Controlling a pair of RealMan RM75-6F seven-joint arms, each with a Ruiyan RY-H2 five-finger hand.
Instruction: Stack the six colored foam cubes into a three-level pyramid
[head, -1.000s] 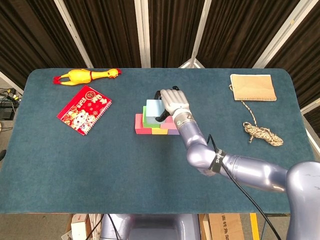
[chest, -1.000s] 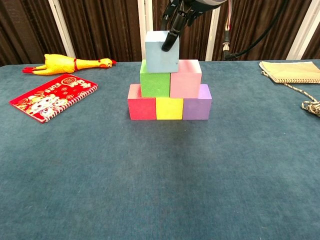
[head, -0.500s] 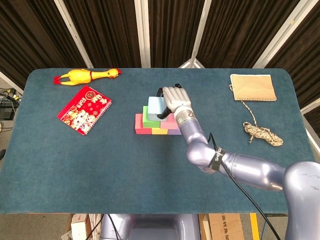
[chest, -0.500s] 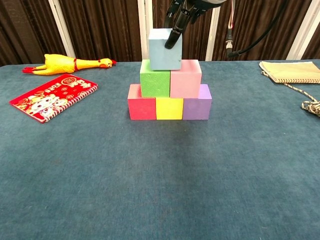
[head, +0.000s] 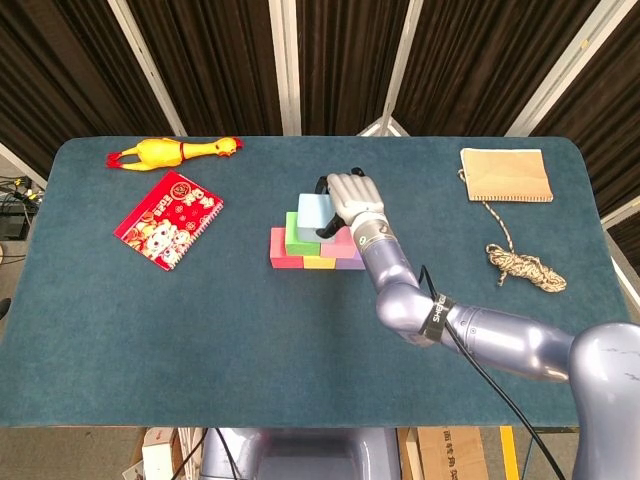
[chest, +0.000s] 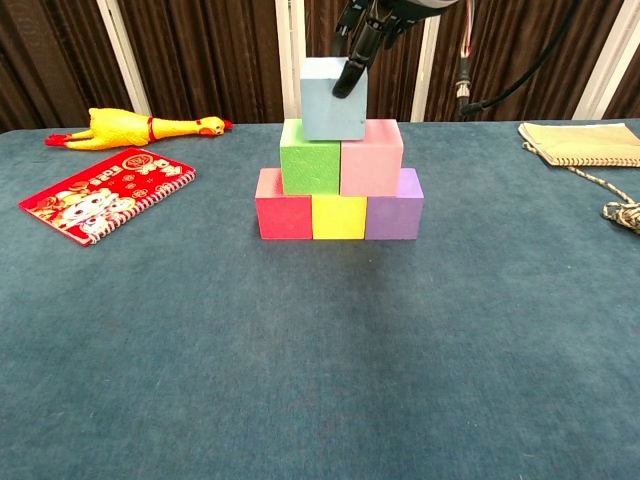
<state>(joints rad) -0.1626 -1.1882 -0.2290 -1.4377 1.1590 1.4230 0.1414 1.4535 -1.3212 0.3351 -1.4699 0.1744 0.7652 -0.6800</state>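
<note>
Light blue cube (chest: 332, 98) is gripped from the right by right hand (head: 352, 198), fingers closed on its sides; cube is held over green cube (chest: 310, 168) and pink cube (chest: 371, 158). Bottom row is formed by red cube (chest: 283, 217), yellow cube (chest: 338, 217), purple cube (chest: 393, 216), touching, approx. mid-table (chest: 320, 350). Left hand not seen in either view.

In the right hand's fingers is the top cube (chest: 331, 98), over two cubes (chest: 341, 157) side by side, themselves on a row of three (chest: 339, 216). Far left of the hand — a booklet (head: 168, 219), toy chicken (head: 174, 151) behind it. Far right — a spiral-bound notebook, cord (head: 524, 262) in front.
</note>
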